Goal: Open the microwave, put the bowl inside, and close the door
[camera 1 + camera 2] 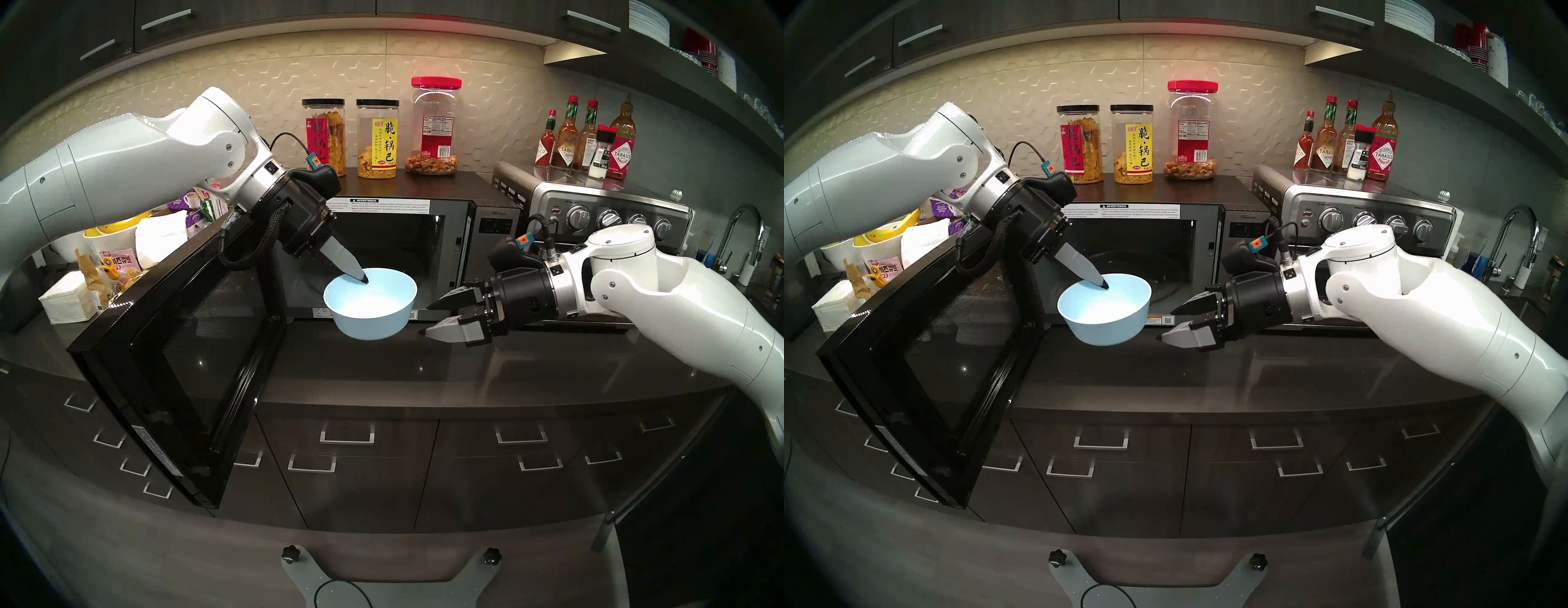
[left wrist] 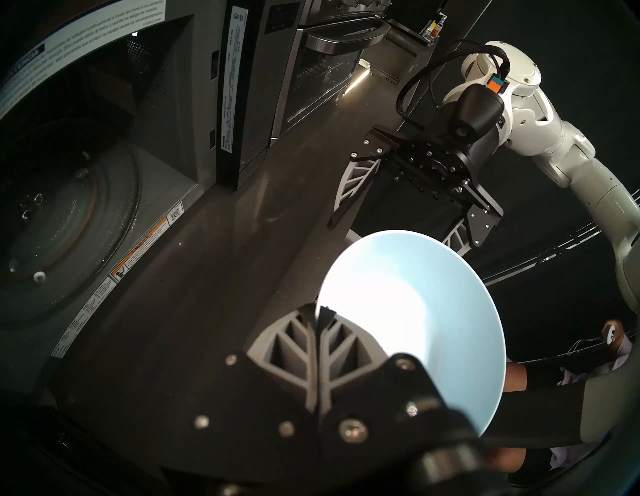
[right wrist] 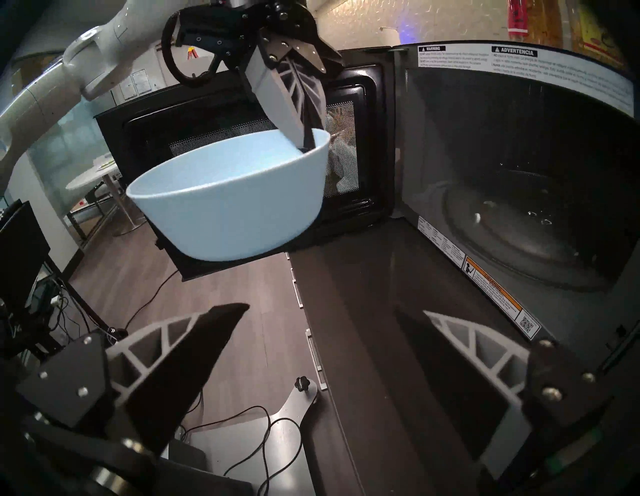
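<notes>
The bowl (image 1: 370,306), light blue, hangs in the air in front of the microwave (image 1: 382,250) opening, above the counter (image 1: 466,373). The left end effector (image 1: 364,279) is clenched on its rim, one finger inside and one outside, probably so the bowl stays upright for sliding in. The door (image 1: 182,361) stands swung wide to the left, leaving the cavity clear. The right end effector (image 1: 428,317) moves released just beside the bowl, holding nothing. The left wrist view shows the glass turntable (image 2: 65,221) bare, which the head views only half reveal.
</notes>
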You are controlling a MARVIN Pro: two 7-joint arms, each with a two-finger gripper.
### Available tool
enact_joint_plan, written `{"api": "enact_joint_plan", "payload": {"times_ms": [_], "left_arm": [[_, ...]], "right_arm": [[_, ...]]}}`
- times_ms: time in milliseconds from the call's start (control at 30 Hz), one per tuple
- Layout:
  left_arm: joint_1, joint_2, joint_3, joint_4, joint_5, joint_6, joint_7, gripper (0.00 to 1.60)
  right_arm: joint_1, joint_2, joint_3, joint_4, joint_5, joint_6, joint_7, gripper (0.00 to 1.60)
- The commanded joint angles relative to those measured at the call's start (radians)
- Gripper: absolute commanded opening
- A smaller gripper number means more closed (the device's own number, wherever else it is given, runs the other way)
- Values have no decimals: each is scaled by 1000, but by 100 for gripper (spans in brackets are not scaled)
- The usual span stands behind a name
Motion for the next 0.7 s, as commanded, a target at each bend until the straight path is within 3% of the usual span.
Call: {"api": "enact_joint_plan", "payload": {"times_ms": [0,667], "left_arm": [[-21,-1,-12,-1,-4,-2,-1,0],[-25,-2,-7,-1,-5,-2,-1,0]], "right_arm": [[76,-1,47,8,8,39,42,160],[183,-51,90,20,-38,170,99,160]]}}
